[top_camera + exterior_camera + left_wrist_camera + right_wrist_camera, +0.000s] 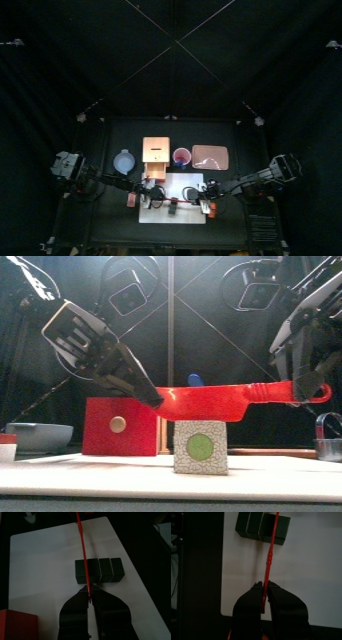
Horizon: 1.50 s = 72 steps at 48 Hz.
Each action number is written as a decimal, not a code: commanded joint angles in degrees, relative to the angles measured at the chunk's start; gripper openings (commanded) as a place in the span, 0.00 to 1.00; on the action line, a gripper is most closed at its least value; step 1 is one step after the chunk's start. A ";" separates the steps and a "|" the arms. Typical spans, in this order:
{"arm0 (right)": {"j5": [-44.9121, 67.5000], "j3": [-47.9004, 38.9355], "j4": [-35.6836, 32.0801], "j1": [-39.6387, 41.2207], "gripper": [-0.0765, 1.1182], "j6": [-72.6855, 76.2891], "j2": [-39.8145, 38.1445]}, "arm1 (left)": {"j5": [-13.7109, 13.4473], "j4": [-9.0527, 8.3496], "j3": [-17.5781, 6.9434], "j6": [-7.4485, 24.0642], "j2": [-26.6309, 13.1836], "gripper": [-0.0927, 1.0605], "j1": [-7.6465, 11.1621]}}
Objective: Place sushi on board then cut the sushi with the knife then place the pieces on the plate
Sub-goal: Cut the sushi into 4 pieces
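Note:
The sushi roll [201, 447] lies on the white cutting board [185, 212], its pale end with a green centre facing the front. In the wrist views it is a row of dark blocks [100, 570] still joined [263, 527]. A red knife [214, 399] hangs level across it, its blade at the roll's top; I cannot tell if it touches. My left gripper [150, 396] is shut on the blade's tip [88, 597]. My right gripper [314, 391] is shut on the handle end [264, 589]. Seen from above, the grippers sit left [151, 190] and right [203, 195] of the roll.
Behind the board stand the wooden box [156, 150] with its red drawer front [120, 426], the red cup [182, 155] with a blue knife [194, 380], and the pink tray [211, 157]. The blue-grey bowl [124, 160] sits at the back left.

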<state>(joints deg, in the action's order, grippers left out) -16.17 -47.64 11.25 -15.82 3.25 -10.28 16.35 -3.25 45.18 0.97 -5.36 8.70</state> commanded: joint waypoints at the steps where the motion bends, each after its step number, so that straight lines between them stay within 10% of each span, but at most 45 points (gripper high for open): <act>1: 0.18 0.97 0.35 -0.62 0.32 -0.35 -0.70 | 0.26 0.00 -0.79 0.18 0.44 0.42 -1.05; 72: -6.42 2.46 -7.65 3.52 0.32 -0.35 6.15 | -0.18 0.00 -0.79 0.18 -2.37 0.42 -1.49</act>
<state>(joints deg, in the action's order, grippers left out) -20.57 -45.97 4.04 -12.30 3.08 -2.46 16.26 -3.08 44.65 0.97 -9.49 7.65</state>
